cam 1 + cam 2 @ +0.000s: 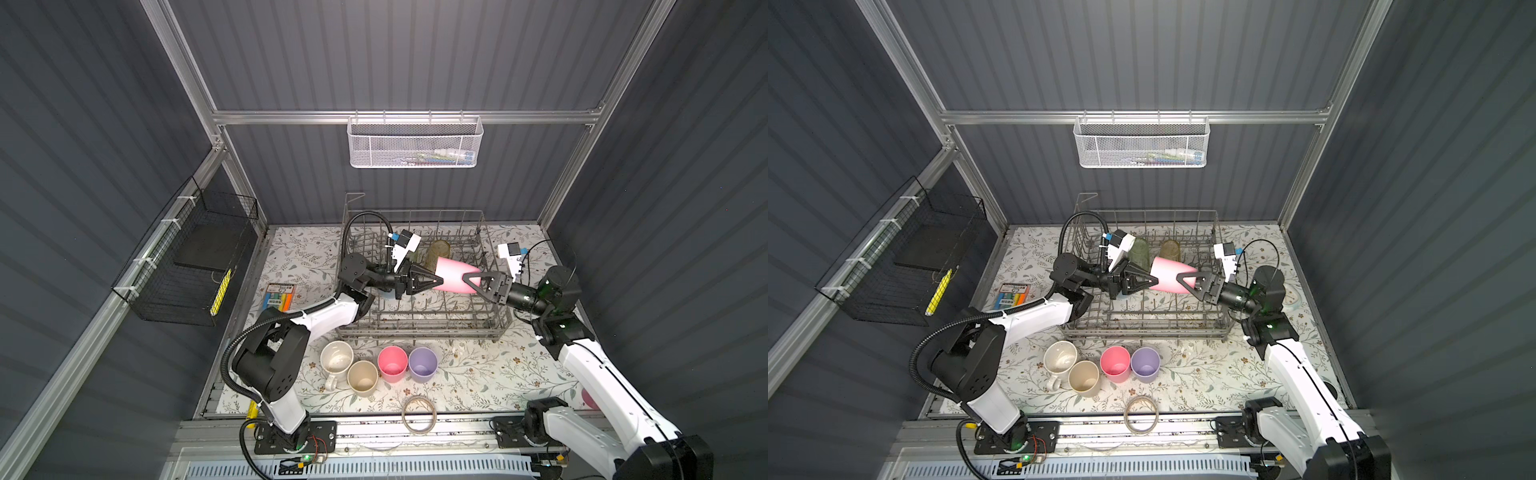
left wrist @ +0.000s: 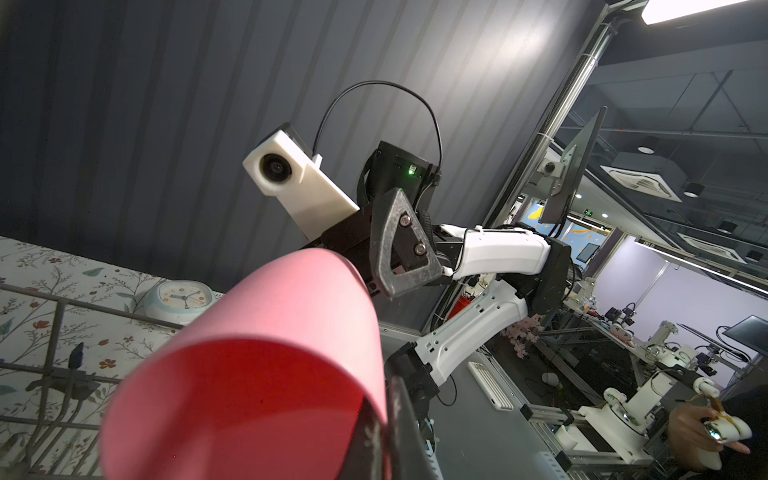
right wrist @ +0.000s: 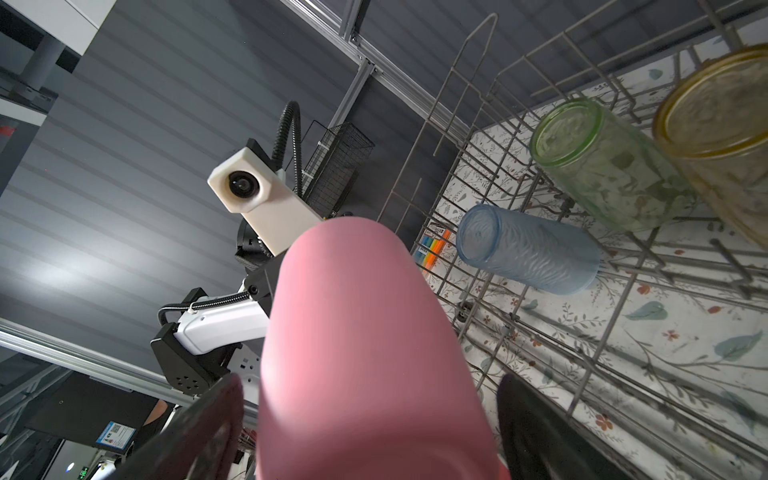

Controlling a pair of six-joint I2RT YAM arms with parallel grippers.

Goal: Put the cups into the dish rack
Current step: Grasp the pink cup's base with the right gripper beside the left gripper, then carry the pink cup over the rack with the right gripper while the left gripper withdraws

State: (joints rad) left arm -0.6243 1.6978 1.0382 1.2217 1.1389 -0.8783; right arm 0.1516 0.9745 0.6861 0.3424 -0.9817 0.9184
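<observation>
The smooth pink plastic cup (image 1: 453,276) hangs sideways between both jaws, with the grey wire dish rack (image 1: 419,330) below them. The left jaws are clenched on one end; the right jaws stand wide around the other, seemingly not pressing. I think right should close firmly before left releases.

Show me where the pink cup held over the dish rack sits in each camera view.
In a top view: held pink cup lies sideways just right of centre, above the dish rack.
In a top view: near centre, same pose.
Left wrist: fills the foreground, mouth toward the camera.
Right wrist: fills the foreground, seen along its side.
Shared landmark: the dish rack, whose grey wires show in every view.
</observation>
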